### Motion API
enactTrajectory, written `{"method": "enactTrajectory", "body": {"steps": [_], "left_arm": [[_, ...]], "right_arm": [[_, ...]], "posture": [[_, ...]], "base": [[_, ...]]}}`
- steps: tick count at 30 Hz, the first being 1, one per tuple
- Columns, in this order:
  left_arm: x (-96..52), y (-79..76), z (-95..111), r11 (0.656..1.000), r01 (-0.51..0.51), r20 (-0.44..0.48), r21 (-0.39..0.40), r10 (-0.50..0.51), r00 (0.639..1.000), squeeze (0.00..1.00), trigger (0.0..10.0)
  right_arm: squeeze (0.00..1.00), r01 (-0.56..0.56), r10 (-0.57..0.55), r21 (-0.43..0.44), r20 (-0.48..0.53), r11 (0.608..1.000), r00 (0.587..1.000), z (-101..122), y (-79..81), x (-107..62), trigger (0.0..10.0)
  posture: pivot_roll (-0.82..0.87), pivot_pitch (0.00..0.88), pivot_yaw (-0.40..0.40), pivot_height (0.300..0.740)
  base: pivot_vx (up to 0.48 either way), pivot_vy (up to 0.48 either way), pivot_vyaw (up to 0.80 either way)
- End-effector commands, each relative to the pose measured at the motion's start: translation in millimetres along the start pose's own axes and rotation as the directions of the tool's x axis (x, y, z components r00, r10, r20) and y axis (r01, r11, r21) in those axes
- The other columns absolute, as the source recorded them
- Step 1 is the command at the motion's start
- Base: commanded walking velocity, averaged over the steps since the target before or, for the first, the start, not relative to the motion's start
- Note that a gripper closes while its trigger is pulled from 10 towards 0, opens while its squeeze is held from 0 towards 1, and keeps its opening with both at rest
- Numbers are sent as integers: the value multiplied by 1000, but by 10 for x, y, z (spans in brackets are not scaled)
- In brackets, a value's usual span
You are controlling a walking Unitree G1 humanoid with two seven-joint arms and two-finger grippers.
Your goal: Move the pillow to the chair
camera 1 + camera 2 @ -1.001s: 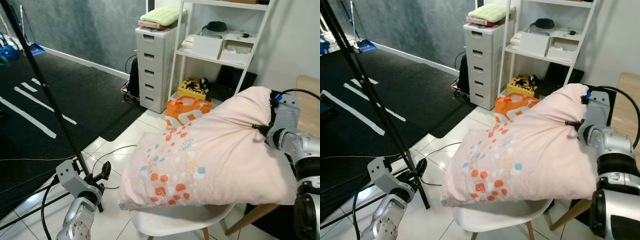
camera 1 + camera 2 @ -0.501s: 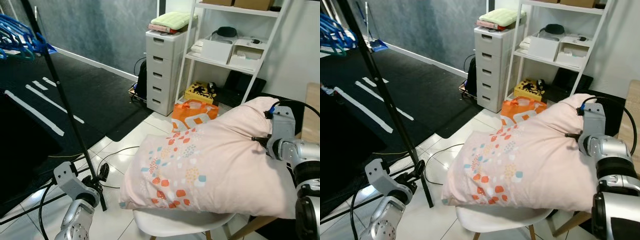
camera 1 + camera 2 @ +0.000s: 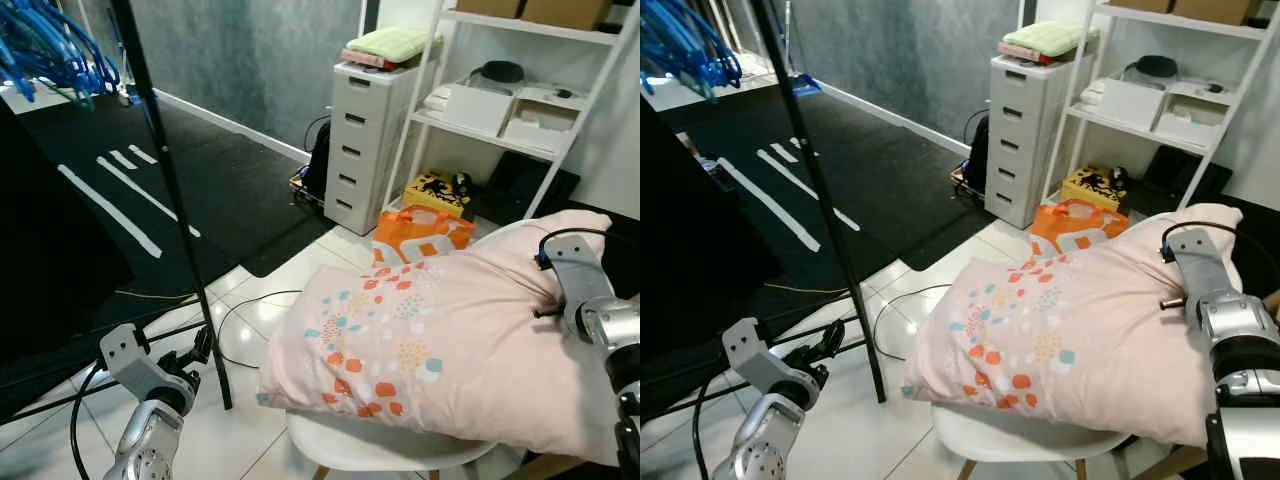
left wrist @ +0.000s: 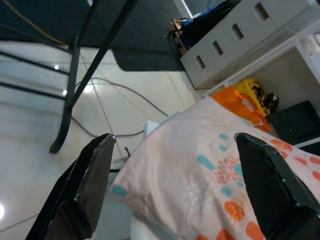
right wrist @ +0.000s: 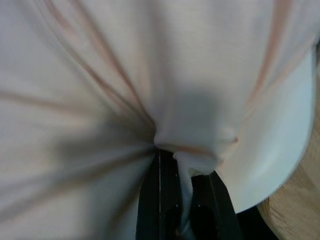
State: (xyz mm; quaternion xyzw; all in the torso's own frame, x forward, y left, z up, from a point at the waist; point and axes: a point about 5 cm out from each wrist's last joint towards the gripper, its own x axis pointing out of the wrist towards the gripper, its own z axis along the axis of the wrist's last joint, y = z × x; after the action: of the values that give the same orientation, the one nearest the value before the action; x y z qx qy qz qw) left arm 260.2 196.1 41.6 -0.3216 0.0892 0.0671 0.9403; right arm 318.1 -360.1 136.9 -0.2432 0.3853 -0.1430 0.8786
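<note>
The pink pillow [image 3: 450, 340], printed with coloured dots, lies across the seat of the white chair [image 3: 380, 450] and overhangs its front. My right gripper [image 3: 548, 308] is at the pillow's far right end. In the right wrist view that gripper [image 5: 182, 162] is shut on a pinched fold of the pillow's fabric, with the chair's white back [image 5: 280, 150] just behind it. My left gripper [image 3: 200, 345] hangs low at the left, apart from the pillow. Its two black fingers [image 4: 95, 170] stand wide open, and between them I see the pillow's corner [image 4: 200, 175].
A black stand's pole [image 3: 175, 190] rises from the tiles at the left, its legs and cables [image 3: 240, 310] on the floor beside the chair. Behind are a white drawer unit [image 3: 365, 140], a white shelf [image 3: 500, 110], an orange bag [image 3: 420, 230] and a black mat [image 3: 150, 200].
The camera has swung left, so the whole scene has shifted right. My right gripper and the pillow's held end have sunk a little lower over the chair.
</note>
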Motion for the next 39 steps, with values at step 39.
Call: {"method": "enactTrajectory", "body": {"steps": [39], "left_arm": [[-80,-92,9,990,121,-39,-65,-124,991,0,10000]], "right_arm": [[0,-30,-126,-333,-437,942,891,-1313,-276,-24,10000]], "posture": [[-250,48,-31,551]], "base": [[0,0,0]]}}
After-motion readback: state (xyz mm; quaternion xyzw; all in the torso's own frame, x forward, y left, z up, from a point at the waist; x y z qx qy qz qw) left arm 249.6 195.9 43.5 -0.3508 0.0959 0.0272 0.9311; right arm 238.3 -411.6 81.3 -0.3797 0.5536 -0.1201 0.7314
